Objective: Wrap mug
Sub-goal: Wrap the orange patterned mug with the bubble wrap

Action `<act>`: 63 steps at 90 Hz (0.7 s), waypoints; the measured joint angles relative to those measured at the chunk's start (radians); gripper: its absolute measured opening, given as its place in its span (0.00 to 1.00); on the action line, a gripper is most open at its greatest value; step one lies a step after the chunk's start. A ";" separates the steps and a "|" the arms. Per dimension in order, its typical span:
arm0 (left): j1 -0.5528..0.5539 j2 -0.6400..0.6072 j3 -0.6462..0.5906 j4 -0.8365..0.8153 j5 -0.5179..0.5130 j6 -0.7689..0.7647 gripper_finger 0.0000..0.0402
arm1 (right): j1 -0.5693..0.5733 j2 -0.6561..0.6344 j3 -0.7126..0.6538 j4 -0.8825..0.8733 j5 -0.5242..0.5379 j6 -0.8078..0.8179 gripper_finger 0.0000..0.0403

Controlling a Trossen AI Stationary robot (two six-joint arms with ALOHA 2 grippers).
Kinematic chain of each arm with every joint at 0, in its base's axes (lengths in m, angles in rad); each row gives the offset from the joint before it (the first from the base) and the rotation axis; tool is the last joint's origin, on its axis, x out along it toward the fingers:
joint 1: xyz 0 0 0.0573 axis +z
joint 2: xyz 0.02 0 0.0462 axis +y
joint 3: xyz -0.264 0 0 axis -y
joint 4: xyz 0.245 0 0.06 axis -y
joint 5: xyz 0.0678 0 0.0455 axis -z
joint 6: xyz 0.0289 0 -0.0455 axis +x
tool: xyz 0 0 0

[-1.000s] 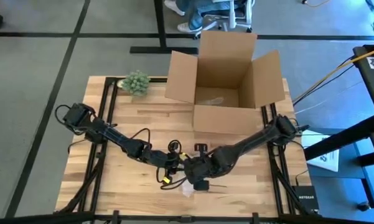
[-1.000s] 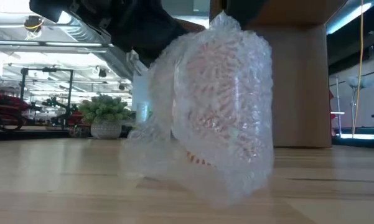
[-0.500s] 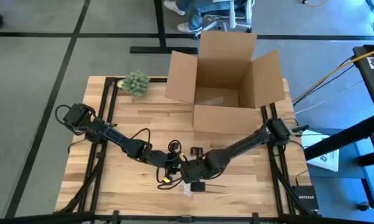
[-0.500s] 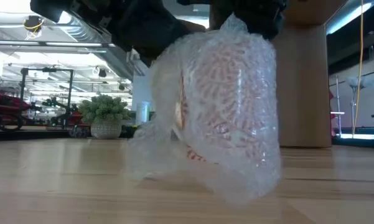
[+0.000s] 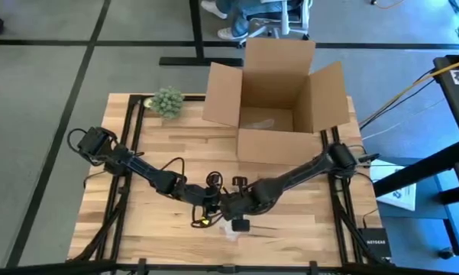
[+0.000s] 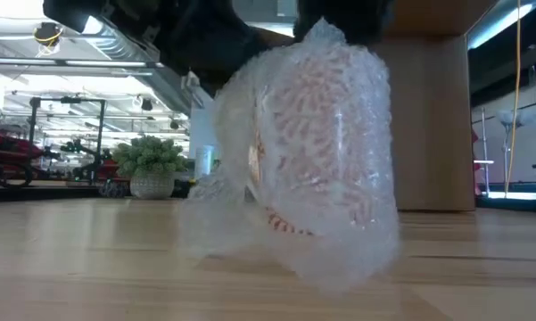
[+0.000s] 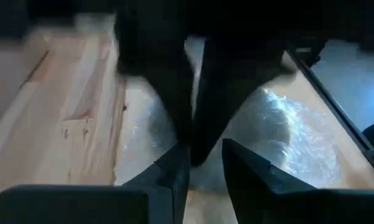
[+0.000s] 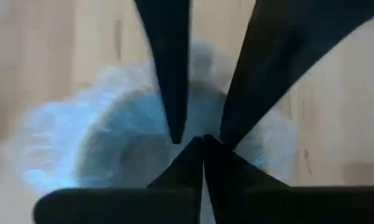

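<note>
Mug [image 6: 312,152] sits near the front edge of the desk [image 5: 160,145], about midway between its left and right sides, and I can only make it out as red-and-white patterning through the bubble wrap [image 6: 294,223] that already covers it on every side I can see. From the low view the wrap goes up and over the top and bunches into a loose skirt on the wood at the left. I judge the wrapping mostly done: the body is enclosed, but that trailing sheet is not tucked in, and nothing shows the bundle closed or secured.

My right gripper [image 5: 234,216] is directly over the bundle; in its wrist view the fingers [image 8: 168,68] meet at their tips on the wrap, so I read it as pinched on the bubble wrap at the top. My left gripper [image 5: 212,205] is just beside it, toward the left edge; its fingers [image 7: 174,180] stand slightly apart over the loose sheet, holding nothing that I can see.

What is left, as I judge it, is gathering the loose flap against the mug. The open cardboard box [image 5: 271,103] waits by the back edge, a small potted plant [image 5: 166,101] near the back left corner.
</note>
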 joint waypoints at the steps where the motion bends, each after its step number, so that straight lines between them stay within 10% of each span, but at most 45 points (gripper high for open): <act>1: -0.001 0.000 0.000 0.000 0.000 0.000 0.19 | 0.000 0.003 -0.003 0.005 -0.004 0.000 0.00; 63: -0.002 0.000 0.001 0.001 0.002 0.007 0.19 | -0.015 -0.060 0.081 -0.145 0.015 -0.044 0.00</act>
